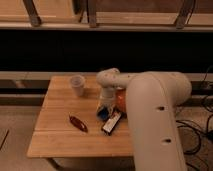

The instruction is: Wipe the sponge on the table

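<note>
My gripper (103, 107) points down at the middle of the light wooden table (60, 137), at the end of the white arm that fills the right side of the view. It is shut on the small blue sponge (102, 114), which shows just below the fingers and rests on the tabletop. The gripper hides the upper part of the sponge.
A black-and-white box (112, 123) lies just right of the sponge. A slim dark red object (78, 123) lies to its left. A pale cup (77, 85) stands at the back of the table, and an orange bowl (121, 100) sits partly behind the arm.
</note>
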Motion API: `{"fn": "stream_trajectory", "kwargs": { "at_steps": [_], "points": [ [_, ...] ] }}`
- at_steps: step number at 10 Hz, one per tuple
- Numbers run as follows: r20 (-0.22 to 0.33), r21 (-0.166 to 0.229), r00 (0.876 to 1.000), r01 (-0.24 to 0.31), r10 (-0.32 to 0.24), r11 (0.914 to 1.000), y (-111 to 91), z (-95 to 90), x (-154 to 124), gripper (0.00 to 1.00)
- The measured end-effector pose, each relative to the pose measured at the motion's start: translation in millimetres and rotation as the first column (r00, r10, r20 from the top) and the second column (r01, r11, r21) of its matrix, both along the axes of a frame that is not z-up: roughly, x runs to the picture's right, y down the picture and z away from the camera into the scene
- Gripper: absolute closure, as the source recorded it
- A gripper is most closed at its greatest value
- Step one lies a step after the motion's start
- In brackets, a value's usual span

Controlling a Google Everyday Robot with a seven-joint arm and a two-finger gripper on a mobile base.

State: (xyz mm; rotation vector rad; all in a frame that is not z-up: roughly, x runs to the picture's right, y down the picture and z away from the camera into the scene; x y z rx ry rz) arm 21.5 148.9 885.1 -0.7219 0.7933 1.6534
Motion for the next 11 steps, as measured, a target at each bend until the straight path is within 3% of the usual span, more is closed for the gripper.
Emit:
{"fn": "stream_trajectory", "kwargs": {
  "at_steps": [3,5,8,11],
  "points": [
    [-0.026,0.085,0.999,0.023,-0.021,0.9961,-37.8,19.2,30.4,1.0],
    [0.016,0.117,0.999,0.046,-0.049,0.9921,-53.6,32.9,16.6,1.0],
    [0.144,0.122,0.987,0.047,-0.064,0.9915,-52.8,54.6,-40.4,1.0],
    [0.279,0.098,0.959,0.027,-0.053,0.9948,-40.0,55.9,-99.2,1.0]
  ]
}}
